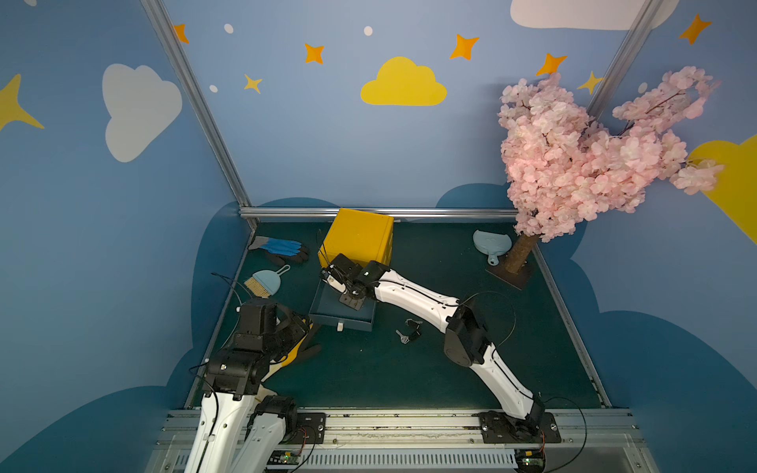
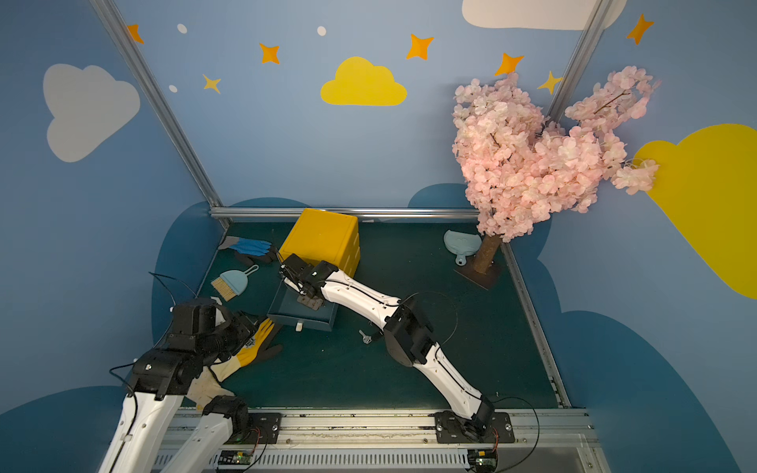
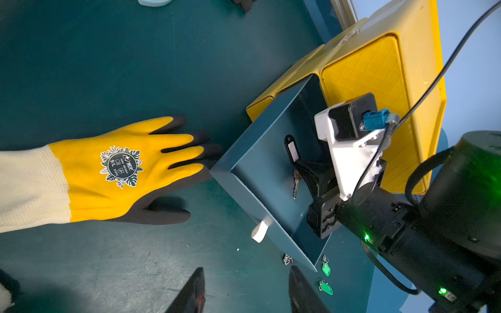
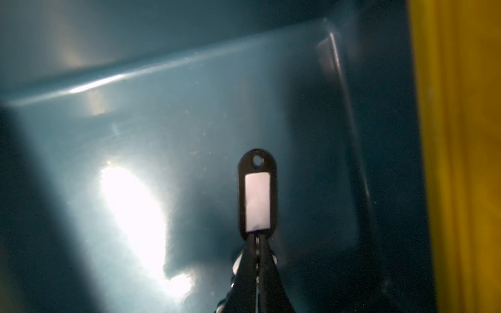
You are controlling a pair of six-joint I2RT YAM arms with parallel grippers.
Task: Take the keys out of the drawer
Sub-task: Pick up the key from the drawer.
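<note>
The blue drawer [image 1: 323,311] [image 3: 244,173] stands pulled out of the yellow cabinet [image 1: 360,235]. My right gripper [image 4: 256,237] [image 3: 301,165] reaches down into it and is shut on a bunch of the keys. Its black tag with a white label [image 4: 257,200] [image 3: 292,149] sticks out past the fingertips, and a silver key [image 3: 296,184] hangs below. More keys lie on the mat beside the drawer: dark ones with a silver one [image 1: 409,331] [image 2: 365,337], and two with green tags [image 3: 326,268]. My left gripper [image 3: 246,279] hovers open over the mat near the drawer's front, holding nothing.
A yellow work glove [image 3: 122,168] [image 2: 254,348] lies under my left arm, close to the drawer's corner. A blue glove [image 1: 282,247] and a small brush [image 1: 262,282] lie at the back left. A dustpan [image 1: 491,243] and the pink tree's trunk [image 1: 520,258] stand at the back right.
</note>
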